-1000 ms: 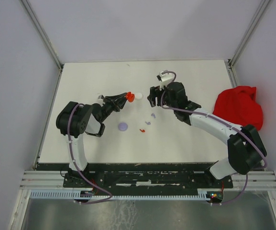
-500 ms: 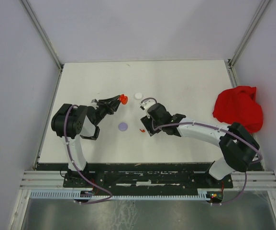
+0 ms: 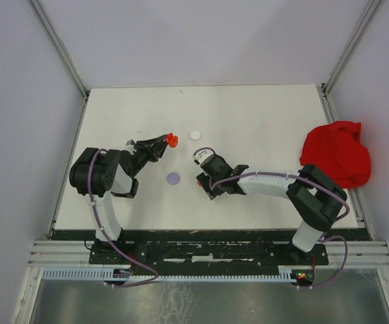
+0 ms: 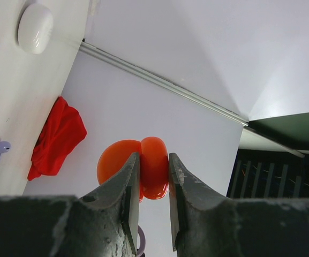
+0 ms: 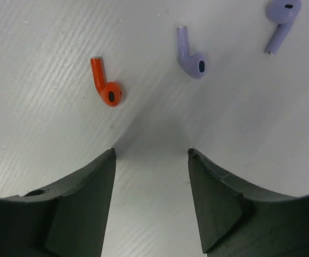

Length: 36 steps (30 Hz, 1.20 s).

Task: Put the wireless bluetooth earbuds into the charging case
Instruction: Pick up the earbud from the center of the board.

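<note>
Pale, faintly ribbed table [image 5: 47, 43] fills the right wrist view. Low over it hangs the right gripper [image 5: 151, 152], jaws spread wide with nothing between them. The red earbud [image 5: 107, 88] lies just beyond the left fingertip, in the upper left of that frame. Two purple earbuds [image 5: 193, 59] lie further right, one at the top right corner.

All three are tiny glossy plastic, a round bulb on a thin stem, lying flat. They look slippery and easy to flick away. To take the red one well, I judge the gripper should shift up and left in the frame until the bulb sits centred between the pads. It should then settle to the surface and close across the bulb, not the stem.

Centre-left in the top view, the left gripper [image 4: 153, 176] is clamped on the red case [image 4: 155, 155], a smooth, shiny shell of two rounded lobes, held off the table. It should hold the case steady, opening turned toward the other arm.
</note>
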Motion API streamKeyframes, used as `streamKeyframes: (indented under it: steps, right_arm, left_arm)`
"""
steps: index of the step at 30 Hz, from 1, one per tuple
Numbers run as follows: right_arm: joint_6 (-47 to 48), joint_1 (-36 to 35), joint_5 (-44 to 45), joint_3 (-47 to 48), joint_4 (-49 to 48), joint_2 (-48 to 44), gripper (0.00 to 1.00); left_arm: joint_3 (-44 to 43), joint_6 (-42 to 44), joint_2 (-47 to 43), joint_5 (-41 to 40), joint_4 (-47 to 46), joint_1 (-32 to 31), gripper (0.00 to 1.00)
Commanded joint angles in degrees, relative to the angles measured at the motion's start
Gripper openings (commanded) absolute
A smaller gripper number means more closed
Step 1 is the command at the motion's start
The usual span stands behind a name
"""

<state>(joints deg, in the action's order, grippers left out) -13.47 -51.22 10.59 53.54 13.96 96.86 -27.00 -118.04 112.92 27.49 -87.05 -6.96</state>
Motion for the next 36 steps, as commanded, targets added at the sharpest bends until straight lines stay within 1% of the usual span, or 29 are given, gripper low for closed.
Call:
streamKeyframes:
  steps: [1, 13, 20, 30, 36]
  right_arm:
    - [-0.16, -0.44, 1.98, 3.06, -2.2, 1.89, 0.65]
    - [0.11, -0.63, 2.76, 6.98, -2.39, 6.37, 0.63]
    - [-0.34, -0.63, 6.25, 8.91, -2.56, 8.58, 0.63]
    - [1.3, 0.0, 12.22, 12.24, -2.09, 10.1, 0.63]
    - [2.24, 1.39, 12.64, 14.37, -2.09, 11.57, 0.63]
  left_arm:
    - [0.35, 2.47, -2.02, 1.82, -12.04, 0.76, 0.03]
    - [0.31, 2.22, -1.66, 2.74, -12.02, 2.0, 0.03]
    - [0.14, 2.2, -1.37, 3.15, -12.09, 2.63, 0.03]
    - [0.2, 2.37, -0.69, 3.38, -12.09, 3.0, 0.03]
    - [0.14, 2.46, -0.58, 3.36, -12.09, 3.06, 0.03]
